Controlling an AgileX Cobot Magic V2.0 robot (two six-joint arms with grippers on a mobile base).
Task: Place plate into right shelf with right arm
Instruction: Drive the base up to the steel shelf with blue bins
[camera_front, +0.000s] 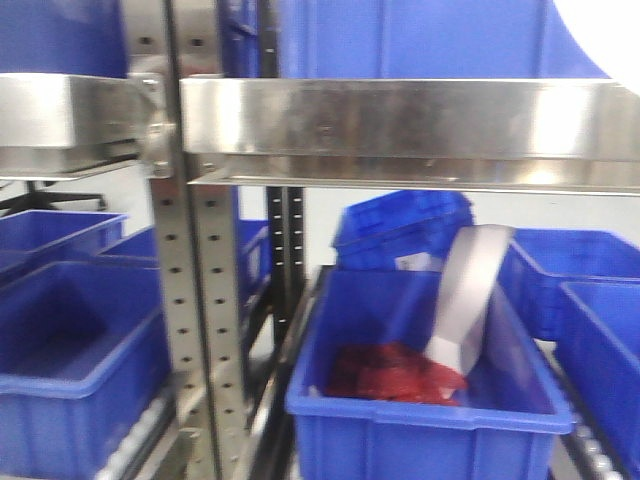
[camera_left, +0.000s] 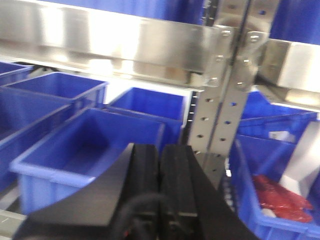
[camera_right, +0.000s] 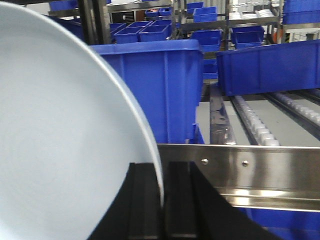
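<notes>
Closest to my right wrist lens are my right fingers (camera_right: 142, 205), two black pads closed to a narrow slit on the rim of the plate (camera_right: 60, 140). My right gripper (camera_right: 162, 202) pinches only that edge, so the plate stands tilted up to the left of the fingers and fills that half of the view. Held this way, I judge, its thin side rather than its broad face can lead between the rails.

Just beyond the fingertips runs a flat steel rail (camera_right: 260, 167) of the right shelf. Past it lies a roller track (camera_right: 260, 132), with a tall blue bin (camera_right: 155, 90) straight ahead of the fingers. The plate seems level with that rail but not yet across it. Nothing bears it except my grip, so the placing is not yet done.

My left gripper (camera_left: 160, 192) has its pads pressed flat together with nothing between them. It hangs low before a second bin (camera_left: 90, 145), with a perforated upright (camera_left: 225, 100) off to the right of its fingers. I take it to be parked there because this job belongs to the right arm.
</notes>
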